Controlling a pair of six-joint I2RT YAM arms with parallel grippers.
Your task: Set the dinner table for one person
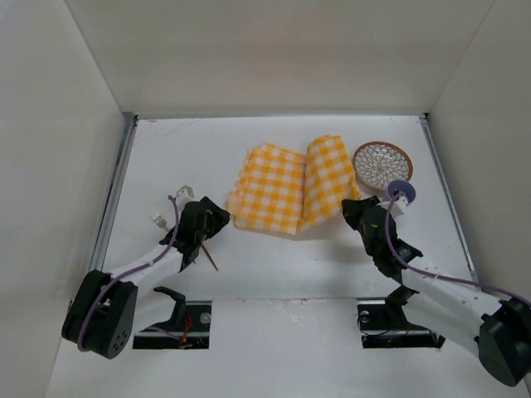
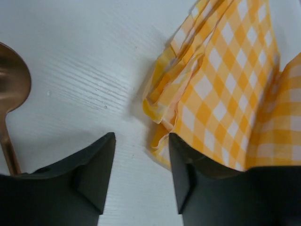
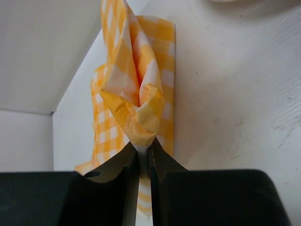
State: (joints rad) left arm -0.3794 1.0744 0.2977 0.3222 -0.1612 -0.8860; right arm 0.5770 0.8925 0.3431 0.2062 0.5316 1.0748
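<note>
My right gripper [image 3: 143,151] is pinched tight on a raised fold of the one checked cloth [image 3: 136,108], whose far end runs out of the top of my wrist view. My left gripper [image 2: 141,141] stands wide and holds nothing, just beside the cloth's crumpled corner. The dinner table [image 1: 332,257] lies under everything and carries one copper spoon [image 2: 11,84], cut off at the frame edge, one patterned plate [image 1: 382,162], one purple round piece [image 1: 401,192] half hidden by my right arm, and two silvery bits [image 1: 158,220] too small to name.
</note>
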